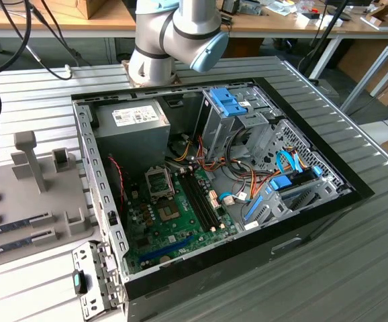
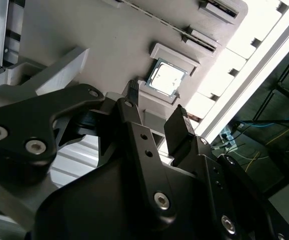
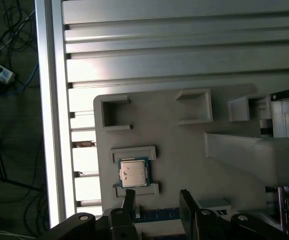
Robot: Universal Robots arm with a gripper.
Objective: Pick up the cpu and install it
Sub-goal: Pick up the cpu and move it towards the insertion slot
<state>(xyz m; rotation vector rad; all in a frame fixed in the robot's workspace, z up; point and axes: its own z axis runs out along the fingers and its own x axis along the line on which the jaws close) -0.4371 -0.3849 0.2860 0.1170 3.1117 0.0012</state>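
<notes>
Small square silver-topped, green-rimmed cpu (image 3: 133, 172) lies in its grey plastic holder (image 3: 133, 151) near the ribbed aluminium tabletop (image 3: 184, 65) edge; black fingers (image 3: 186, 202) hang above, part open, empty. They look off-centre, so descending could strike the holder's lip or tilt the chip.

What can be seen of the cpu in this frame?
The cpu is a small flat square chip with a silver-grey metal top and a thin green rim. In both wrist views it lies flat, metal side up, seated between two raised grey brackets on a grey fixture plate. The gripper hangs close by with its fingers apart and empty, so the chip is not gripped. Nothing rests on it.
</notes>
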